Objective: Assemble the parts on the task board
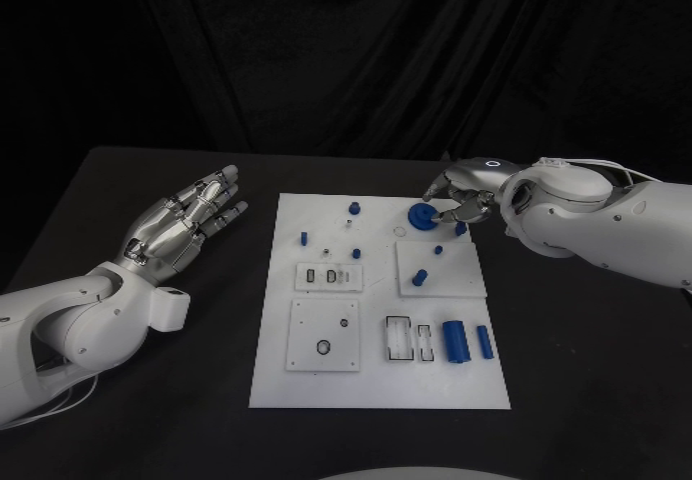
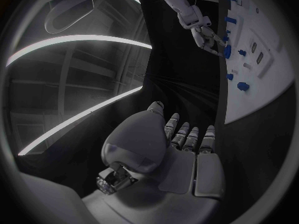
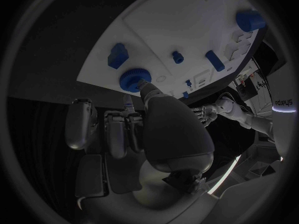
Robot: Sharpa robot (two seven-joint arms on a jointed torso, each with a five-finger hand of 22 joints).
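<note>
I'm reaching for the blue gear [image 1: 423, 216] with my right hand [image 1: 464, 200] at the task board's [image 1: 378, 385] one o'clock, my left hand [image 1: 185, 222] lying open at ten.

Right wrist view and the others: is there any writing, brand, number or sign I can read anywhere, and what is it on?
"sharpa": pale lettering, seen turned on its side, on the white housing at the rim of the right wrist view; blurred, so the reading is uncertain.
Task board: no print that can be read in the head view.
Blue round part at the right hand: no marking visible.
</note>
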